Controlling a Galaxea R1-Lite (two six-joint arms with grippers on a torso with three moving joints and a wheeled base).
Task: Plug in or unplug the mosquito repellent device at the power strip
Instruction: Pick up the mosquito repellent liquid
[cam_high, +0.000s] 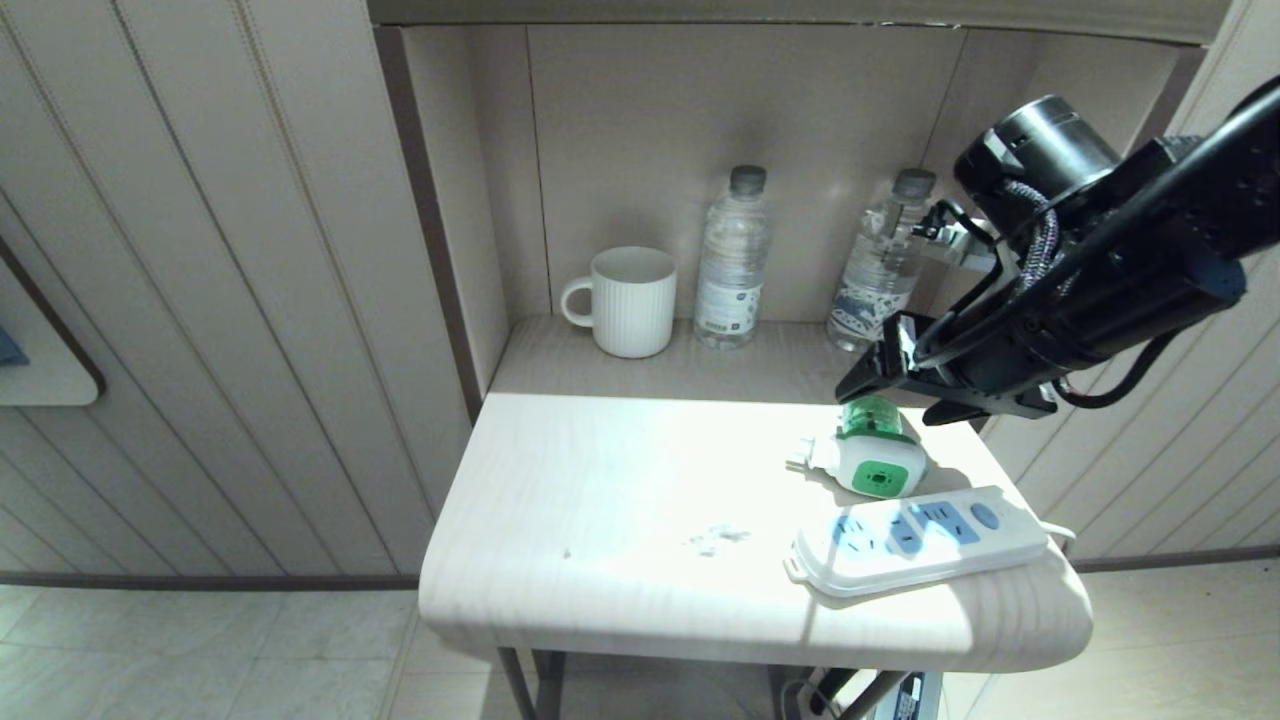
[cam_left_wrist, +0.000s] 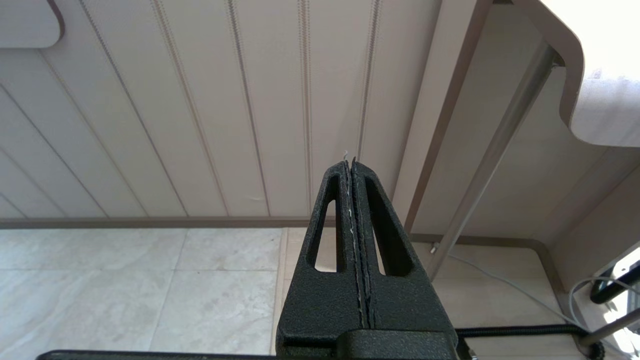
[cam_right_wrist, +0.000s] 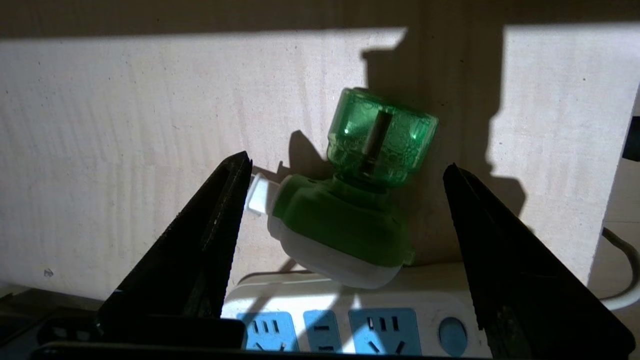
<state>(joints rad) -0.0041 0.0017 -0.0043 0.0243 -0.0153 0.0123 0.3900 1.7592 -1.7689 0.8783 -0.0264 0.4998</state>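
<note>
The mosquito repellent device (cam_high: 868, 455) lies on its side on the pale table (cam_high: 620, 520), its green bottle toward the back and its white plug end to the left. It rests just behind the power strip (cam_high: 915, 540), in none of the sockets. My right gripper (cam_high: 890, 395) hovers open directly over the bottle end. In the right wrist view the device (cam_right_wrist: 345, 225) lies between the spread fingers of this gripper (cam_right_wrist: 346, 162), untouched, with the power strip (cam_right_wrist: 430, 295) beneath. My left gripper (cam_left_wrist: 350, 162) is shut on nothing, parked low beside the table.
A white mug (cam_high: 630, 300) and two clear water bottles (cam_high: 733, 260) (cam_high: 880, 265) stand at the back of the niche. The strip's cable (cam_high: 1060, 530) runs off the table's right edge. Panelled walls close in on both sides.
</note>
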